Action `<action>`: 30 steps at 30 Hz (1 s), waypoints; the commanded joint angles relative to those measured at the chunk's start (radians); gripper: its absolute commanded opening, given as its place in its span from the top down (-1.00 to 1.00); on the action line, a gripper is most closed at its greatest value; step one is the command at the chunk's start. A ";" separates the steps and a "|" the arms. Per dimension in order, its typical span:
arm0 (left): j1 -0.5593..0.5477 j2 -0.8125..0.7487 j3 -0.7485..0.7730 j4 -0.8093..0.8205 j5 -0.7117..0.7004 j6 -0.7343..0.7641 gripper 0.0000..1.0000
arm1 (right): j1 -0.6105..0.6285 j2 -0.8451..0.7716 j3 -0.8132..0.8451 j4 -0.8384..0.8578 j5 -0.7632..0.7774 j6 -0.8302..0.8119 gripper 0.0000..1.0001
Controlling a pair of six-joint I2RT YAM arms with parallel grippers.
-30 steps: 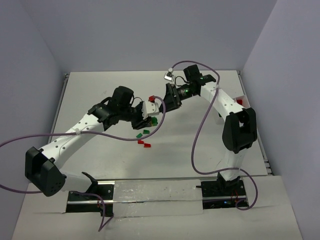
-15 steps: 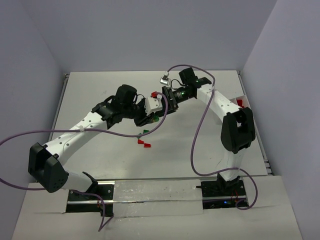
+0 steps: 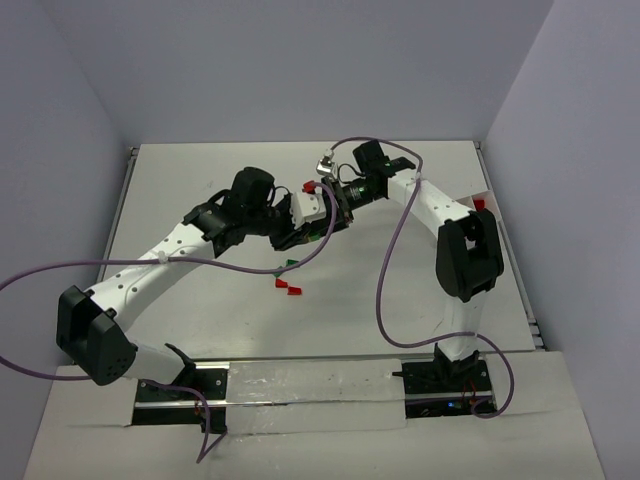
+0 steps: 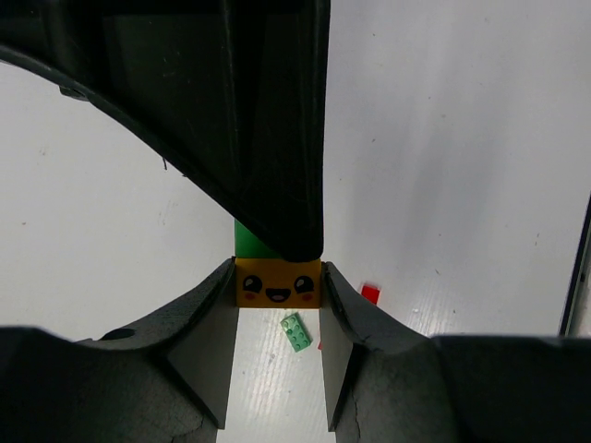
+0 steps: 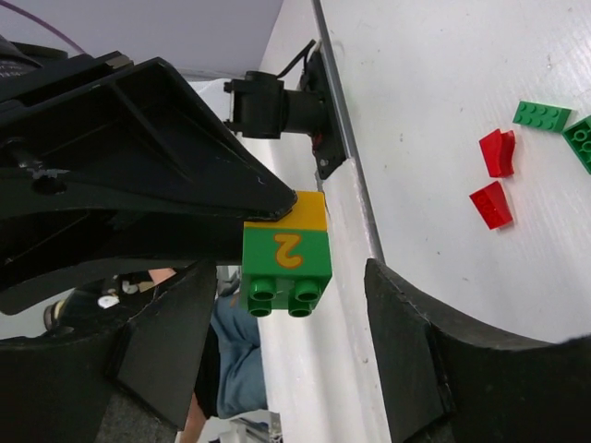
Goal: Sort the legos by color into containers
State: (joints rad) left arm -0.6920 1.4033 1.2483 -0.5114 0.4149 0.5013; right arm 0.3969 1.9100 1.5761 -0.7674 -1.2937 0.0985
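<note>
Left claw [image 4: 277, 288] clamped on yellow end of yellow-green stack [image 5: 286, 247], held above worktop middle. Right claw [image 5: 288, 277] part open, straddling green half, not touching. Centre pads on green only, squeeze, then peel sideways rather than pull straight.

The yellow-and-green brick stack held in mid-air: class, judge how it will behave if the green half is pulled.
Probably stiff: the stack looks like hard moulded plastic. Likely light: the left end effector holds it up by the yellow brick alone. The two may snap apart where they join.
</note>
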 commanded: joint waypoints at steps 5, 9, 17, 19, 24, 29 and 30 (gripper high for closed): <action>-0.011 -0.001 0.041 0.045 -0.021 -0.008 1.00 | 0.008 0.002 -0.013 0.058 -0.069 0.036 0.20; -0.011 -0.007 0.016 0.052 -0.043 -0.003 1.00 | 0.004 -0.004 -0.037 0.082 -0.102 0.062 0.76; -0.003 -0.037 -0.080 0.080 -0.084 0.005 1.00 | -0.169 -0.093 -0.100 0.085 -0.110 0.054 1.00; 0.010 -0.048 -0.105 0.089 -0.085 -0.005 1.00 | -0.261 -0.127 -0.098 0.023 -0.078 -0.024 1.00; 0.027 -0.057 -0.136 0.116 -0.076 -0.034 1.00 | -0.403 -0.119 0.106 -0.408 0.146 -0.355 1.00; 0.029 -0.046 -0.135 0.135 -0.071 -0.064 1.00 | -0.497 -0.222 0.142 -0.403 0.645 -0.414 1.00; 0.029 -0.037 -0.133 0.137 -0.073 -0.067 1.00 | -0.498 -0.228 0.145 -0.406 0.802 -0.446 1.00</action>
State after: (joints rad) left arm -0.6655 1.3827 1.1034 -0.4399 0.3420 0.4723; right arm -0.1063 1.7799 1.6725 -1.0674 -0.9253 -0.2057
